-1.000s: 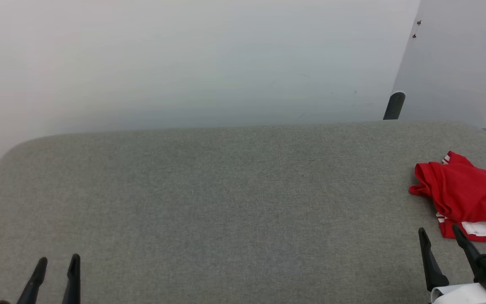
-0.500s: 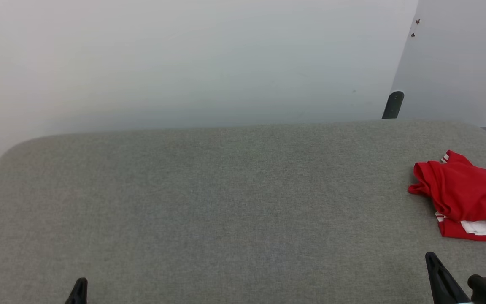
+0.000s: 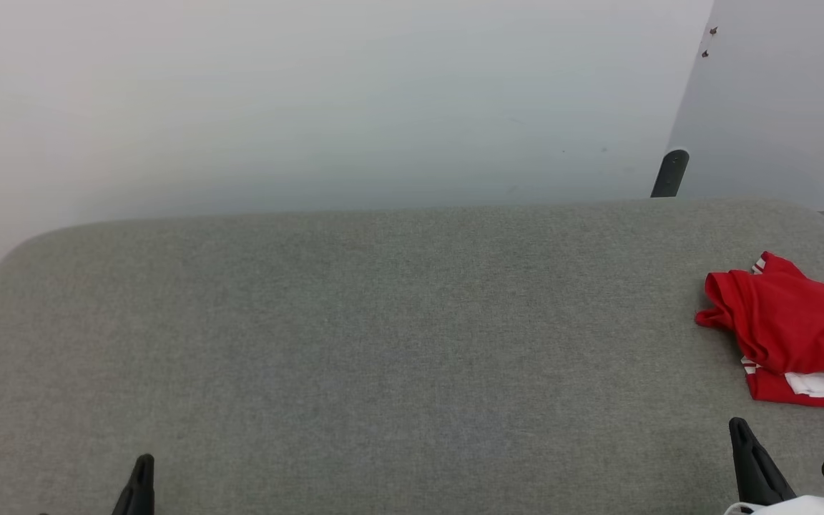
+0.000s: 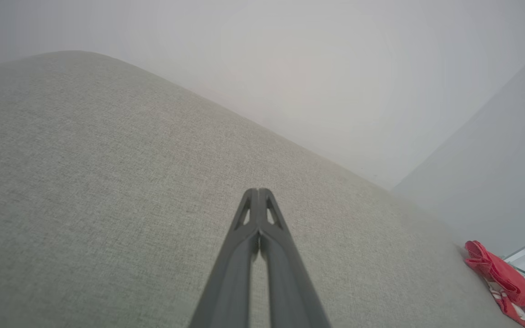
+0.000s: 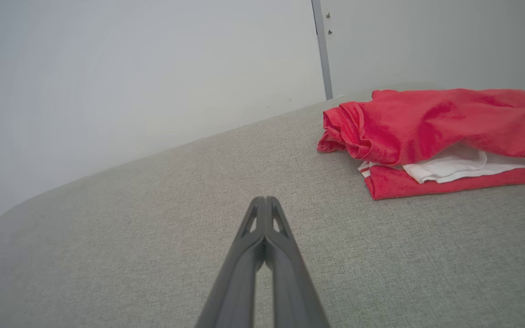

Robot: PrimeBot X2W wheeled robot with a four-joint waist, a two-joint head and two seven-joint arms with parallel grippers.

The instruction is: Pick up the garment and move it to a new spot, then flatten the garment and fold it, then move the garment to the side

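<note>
The garment (image 3: 791, 325), a red shirt with a white sleeve showing, lies crumpled at the right edge of the grey padded table (image 3: 383, 343). In the right wrist view the garment (image 5: 435, 130) sits ahead and to the right of my right gripper (image 5: 265, 200), whose fingers are pressed together on nothing. My right gripper (image 3: 741, 429) stands just below the garment in the head view. At the lower left, my left gripper (image 3: 144, 463) is far from the cloth. The left wrist view shows that left gripper (image 4: 257, 192) shut and empty, with the garment (image 4: 501, 284) small at far right.
A pale wall runs behind the table. A dark post (image 3: 669, 174) rises at the table's back right corner beside a wall panel edge. The table top (image 4: 107, 182) is a broad stretch of bare grey fabric.
Both grippers have gone from open to shut. Both have drawn back toward the bottom edge of the head view. The garment has not moved.
</note>
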